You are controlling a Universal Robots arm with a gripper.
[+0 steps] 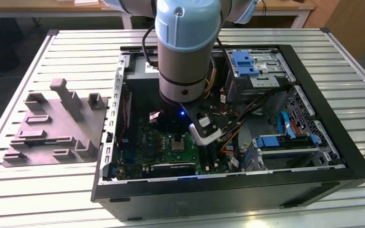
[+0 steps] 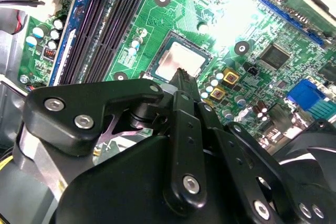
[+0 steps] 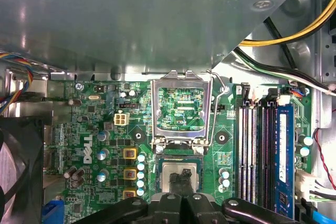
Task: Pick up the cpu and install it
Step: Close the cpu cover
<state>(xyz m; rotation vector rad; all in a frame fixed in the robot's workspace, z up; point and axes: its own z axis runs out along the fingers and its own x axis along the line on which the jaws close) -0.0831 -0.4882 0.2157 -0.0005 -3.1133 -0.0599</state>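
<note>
The cpu (image 3: 180, 172) lies flat in the socket of the green motherboard (image 3: 100, 129), its pale silvery top facing up; the second wrist view shows the same cpu (image 2: 176, 60). My gripper (image 3: 181, 178) hangs just over the chip's near edge, its two dark fingertips pressed together with nothing between them. In the second wrist view the gripper (image 2: 184, 73) ends right at the chip's edge. The socket's metal load plate (image 3: 181, 107) stands flipped open beside the chip. In the exterior view my arm (image 1: 182, 57) reaches down into the open computer case (image 1: 334, 156).
Memory slots (image 3: 257, 145) run beside the socket, and a black fan (image 3: 21, 166) sits on the other side. Yellow and black cables (image 3: 283, 35) cross the case wall. A grey moulded holder (image 1: 52, 128) with upright posts stands on the slatted table at the exterior view's left.
</note>
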